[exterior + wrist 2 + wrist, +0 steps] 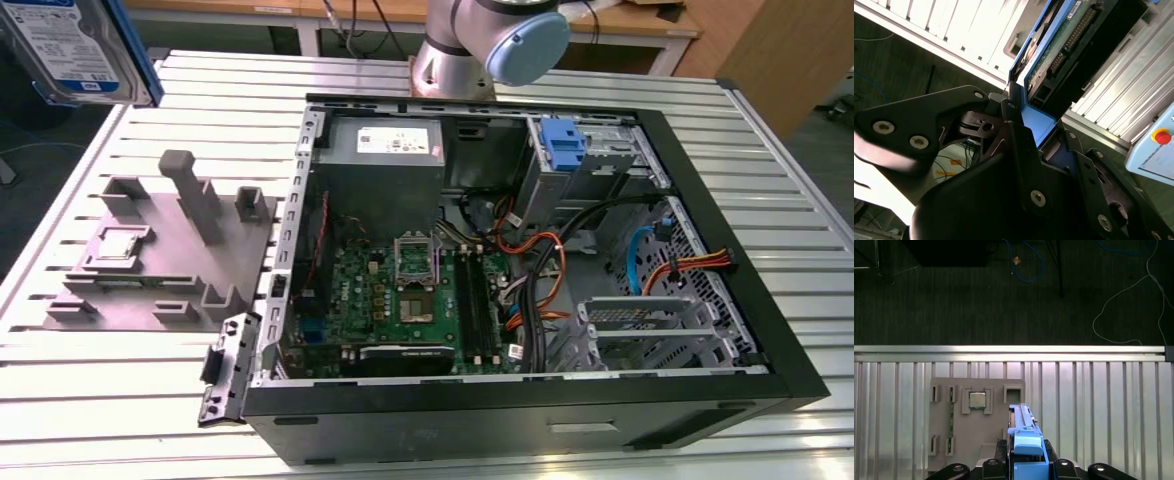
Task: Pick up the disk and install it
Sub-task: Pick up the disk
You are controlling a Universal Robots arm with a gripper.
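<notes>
The claw is clamped tight on the disk, its black fingers pinching the blue carrier's end; the disk hangs in the air, lifted clear above the grey jig on the slatted table; a chip sits in a jig pocket; the open case stands just beside the jig, on the exterior view's right.

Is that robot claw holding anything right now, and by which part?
Yes: the gripper holds the disk, clamped on one end of its blue carrier.
</notes>
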